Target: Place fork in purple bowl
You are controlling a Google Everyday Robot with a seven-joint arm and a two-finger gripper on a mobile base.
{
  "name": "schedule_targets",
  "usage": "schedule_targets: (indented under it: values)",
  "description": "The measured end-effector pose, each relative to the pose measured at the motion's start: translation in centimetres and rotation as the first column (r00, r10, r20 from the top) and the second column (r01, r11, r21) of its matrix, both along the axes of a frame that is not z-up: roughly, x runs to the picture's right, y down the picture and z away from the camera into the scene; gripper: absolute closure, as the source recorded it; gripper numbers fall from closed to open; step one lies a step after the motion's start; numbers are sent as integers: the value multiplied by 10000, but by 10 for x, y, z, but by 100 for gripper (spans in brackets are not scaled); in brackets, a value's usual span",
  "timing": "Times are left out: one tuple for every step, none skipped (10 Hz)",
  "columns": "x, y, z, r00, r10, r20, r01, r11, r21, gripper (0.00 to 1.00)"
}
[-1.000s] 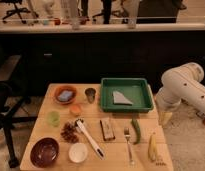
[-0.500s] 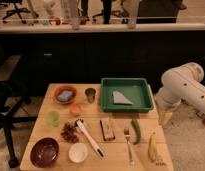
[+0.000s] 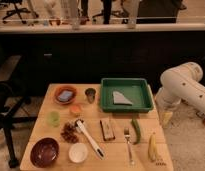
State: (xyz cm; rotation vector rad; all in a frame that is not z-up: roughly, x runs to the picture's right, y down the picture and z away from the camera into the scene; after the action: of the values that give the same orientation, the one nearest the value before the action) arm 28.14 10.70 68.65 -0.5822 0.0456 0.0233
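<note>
Wooden desk [image 3: 115,155] is carrying everything, and you're viewing it from the front, slightly above. The fork [image 3: 129,145] is lying flat near the front edge, right of centre, tines pointing away from you, and nothing is touching it. A green vegetable [image 3: 136,131] is lying just beside it on the right, with a banana [image 3: 152,146] further right. A brown bar [image 3: 108,129] is sitting to the fork's left.

The purple bowl [image 3: 44,152] is sitting at the front-left corner, well apart from the fork. A white bowl [image 3: 78,152] is sitting just right of it, and a white-handled utensil [image 3: 88,137] is lying diagonally between the bowls and the bar.

A green tray [image 3: 125,80] is occupying the back right, holding a grey sheet [image 3: 121,97]. An orange bowl [image 3: 65,94] is sitting back left, a metal cup [image 3: 90,94] beside it.

The white arm [image 3: 183,85] is bending in from the right. The tool [image 3: 167,118] is hanging off the desk's right edge, touching nothing; you can't tell whether it's apart or together.

Behind the desk a dark cabinet front [image 3: 96,55] is running the full width. A black chair [image 3: 6,95] is standing at left.
</note>
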Motion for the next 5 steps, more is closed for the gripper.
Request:
schedule_targets:
  values:
    - [3,1,-1,10000,4,-46,-4,10000,-3,20]
    - [4,2,-2,10000,25,-60,-26,10000,-40,20]
    - [4,2,-1,10000,3,-55,-3,10000,-42,20]
    - [1,1,0,9999,-71,106,71,10000,-9,20]
    - [1,3,-1,9993,-228,282,229,9997,-22,20]
